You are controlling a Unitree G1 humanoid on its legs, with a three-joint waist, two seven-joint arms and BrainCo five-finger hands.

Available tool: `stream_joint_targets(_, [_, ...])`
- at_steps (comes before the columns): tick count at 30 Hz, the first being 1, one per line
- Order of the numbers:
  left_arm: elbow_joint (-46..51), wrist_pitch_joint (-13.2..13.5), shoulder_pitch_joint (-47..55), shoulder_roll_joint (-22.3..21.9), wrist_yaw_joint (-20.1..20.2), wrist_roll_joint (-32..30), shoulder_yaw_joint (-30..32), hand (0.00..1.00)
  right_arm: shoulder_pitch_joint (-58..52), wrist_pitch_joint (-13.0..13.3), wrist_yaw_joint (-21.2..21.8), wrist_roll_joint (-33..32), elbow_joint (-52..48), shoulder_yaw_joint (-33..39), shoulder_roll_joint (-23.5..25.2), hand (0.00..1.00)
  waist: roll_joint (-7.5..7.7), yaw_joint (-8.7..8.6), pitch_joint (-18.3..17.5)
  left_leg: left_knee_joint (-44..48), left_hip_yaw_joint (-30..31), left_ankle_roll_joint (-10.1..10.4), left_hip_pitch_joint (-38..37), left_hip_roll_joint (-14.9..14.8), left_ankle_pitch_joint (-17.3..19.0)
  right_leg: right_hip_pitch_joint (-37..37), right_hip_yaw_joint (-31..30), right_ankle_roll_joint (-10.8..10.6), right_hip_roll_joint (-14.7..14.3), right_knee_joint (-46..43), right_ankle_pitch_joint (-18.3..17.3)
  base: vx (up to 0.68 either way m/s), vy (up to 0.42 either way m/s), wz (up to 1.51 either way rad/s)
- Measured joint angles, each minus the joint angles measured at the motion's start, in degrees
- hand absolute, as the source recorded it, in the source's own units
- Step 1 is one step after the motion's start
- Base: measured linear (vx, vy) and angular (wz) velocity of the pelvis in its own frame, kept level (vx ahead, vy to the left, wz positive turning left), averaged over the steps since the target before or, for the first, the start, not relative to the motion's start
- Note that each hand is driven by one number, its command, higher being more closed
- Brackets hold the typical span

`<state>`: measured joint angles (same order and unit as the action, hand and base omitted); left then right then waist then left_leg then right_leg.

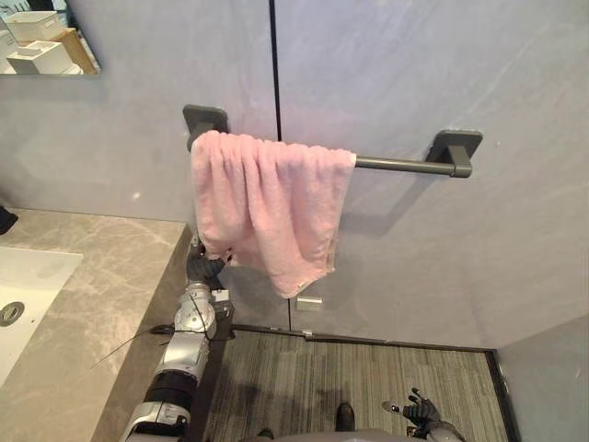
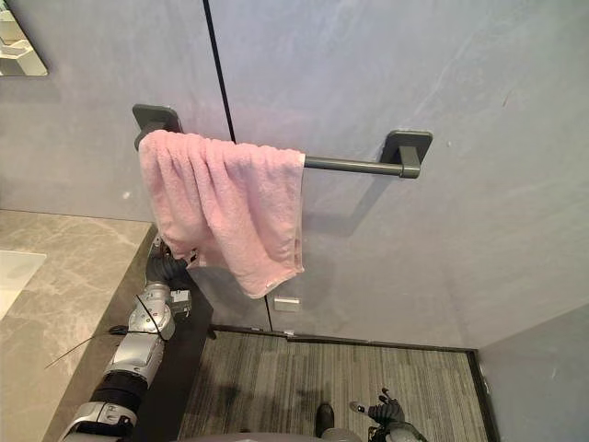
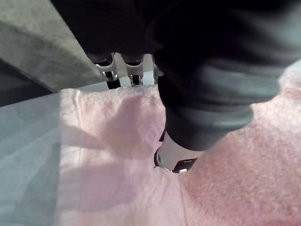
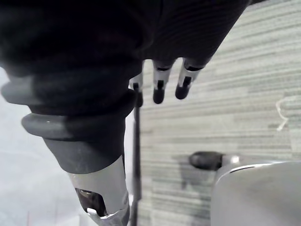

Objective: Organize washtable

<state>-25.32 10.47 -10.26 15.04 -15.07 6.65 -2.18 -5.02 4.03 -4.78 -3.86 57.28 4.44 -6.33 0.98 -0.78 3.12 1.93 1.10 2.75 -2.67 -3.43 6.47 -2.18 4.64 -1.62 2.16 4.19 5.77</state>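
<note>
Pink towel (image 1: 267, 207) draped over a dark grey towel bar (image 1: 405, 165) fixed to a grey wall (image 1: 460, 267). The towel hangs bunched over the bar's left half, reaching from the left bracket (image 1: 204, 118) to about mid-span; the right half of the bar and its right bracket (image 1: 457, 147) are bare. The cloth falls in uneven folds, its lowest corner ending in a point just above a small white plate (image 1: 309, 302) set in the wall. A thin dark seam (image 1: 274, 64) runs vertically down the wall behind the bar. Left robot hand (image 1: 206, 265): raised on its arm to the towel's lower left edge, its dark cover partly tucked beneath the hanging cloth; the left wrist view shows it lying close against the pink fabric, but whether it grasps the towel or merely rests on it cannot be told. Right robot hand (image 1: 421, 412): low at the right, well apart from the towel, above the striped grey floor (image 1: 368, 378); its fingers (image 4: 159, 92) are straight and spread, released and empty. At the left, a marble-patterned table (image 1: 110, 285) abuts the wall, with a white sink (image 1: 32, 276) sunk into it, and a corner of a mirror (image 1: 46, 41) shows on the wall above the table.
</note>
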Motion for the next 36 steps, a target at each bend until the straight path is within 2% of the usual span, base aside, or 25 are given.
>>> stream_joint_targets(4, [-0.28, -0.12, -0.55, 1.16, 1.37, -0.01, -1.35, 1.00, 0.14, 0.08, 0.04, 0.00, -3.82, -1.47, -0.36, 0.00, -0.08, -0.08, 0.16, -0.05, -0.61, 0.04, -0.02, -0.12, 0.03, -0.21, -0.71, -0.01, -0.19, 0.03, 0.15, -0.02, -0.001, -0.11])
stream_joint_targets(7, [-0.28, -0.09, -2.77, 2.00, 1.39, 0.00, -1.76, 1.00, -0.01, 0.57, 0.14, -0.05, -13.66, -4.38, -0.38, 0.00, -0.03, -0.29, 0.26, -0.18, -2.33, 0.11, 0.07, -0.01, 0.09, -1.34, -2.62, -0.10, -0.30, 0.24, 0.85, -0.02, 0.015, -0.32])
stream_joint_targets(11, [-0.15, -0.05, -2.75, 1.96, 1.30, -0.01, -1.47, 1.00, -1.13, 1.98, 0.91, -0.03, -25.68, -4.97, -0.22, 0.00, -0.02, -1.44, 0.26, -0.19, -2.43, 0.02, -0.18, 0.11, 0.18, -1.33, -3.51, -0.24, -0.35, 0.72, 1.30, -0.01, 0.007, -0.12])
stream_joint_targets(13, [0.23, -0.02, -2.71, 1.93, 1.26, -0.01, -0.19, 1.00, -1.57, 2.79, 1.26, -0.03, -33.64, -5.32, -0.20, 0.00, 0.00, -1.41, 0.26, -0.12, -2.72, 0.01, -0.11, 0.17, 0.18, -1.33, -3.99, -0.22, -0.36, 1.28, 1.90, -0.02, 0.005, -0.09])
stream_joint_targets(16, [4.29, 0.30, -2.06, 1.53, 1.06, 0.00, 0.72, 1.00, -1.61, 4.46, 1.39, 0.00, -39.88, -6.32, -0.04, 0.00, 0.00, -1.04, 0.26, 0.21, -2.71, 0.00, -0.10, 0.18, 0.19, -1.31, -4.62, -0.19, -0.34, 1.22, 2.07, -0.04, 0.001, -0.08])
stream_joint_targets(20, [8.12, 1.77, -1.95, -0.91, 1.10, 0.03, 0.70, 1.00, -1.47, 4.70, 2.35, 0.17, -45.92, -8.71, 0.24, 0.00, 0.00, 0.05, 0.26, 0.46, -2.71, -0.21, 0.09, 0.23, 0.35, -1.26, -4.91, -0.26, -0.27, 1.15, 2.21, -0.06, 0.002, -0.04])
stream_joint_targets(27, [11.42, 2.68, 0.83, -3.71, 1.28, 1.78, 0.65, 1.00, 1.75, 4.98, 3.83, 1.14, -51.80, -12.77, 0.14, 0.00, 0.00, 0.61, 0.27, 0.90, -2.54, -0.21, 0.29, 0.29, 0.34, -1.24, -4.83, -0.29, -0.19, 0.96, 2.25, -0.02, 0.002, 0.00])
stream_joint_targets(31, [12.70, 3.12, 0.90, -4.90, 1.44, 2.68, 0.46, 1.00, 4.87, 5.93, 4.12, 1.10, -52.27, -16.41, -0.18, 0.00, 0.00, 1.59, 0.26, 1.02, -2.25, -0.22, 0.33, 0.35, 0.33, -1.14, -4.60, -0.29, -0.13, 0.87, 2.26, -0.01, 0.005, 0.02])
stream_joint_targets(36, [14.78, 3.85, 2.71, -5.64, 2.41, 3.52, 0.07, 1.00, 7.95, 5.99, 4.74, 1.12, -52.31, -18.68, -0.35, 0.00, -0.01, 1.76, 0.25, 1.43, -0.96, -0.23, 0.92, 0.41, 0.31, -0.92, -3.58, -0.30, 0.02, 0.83, 2.25, -0.01, 0.013, 0.13])
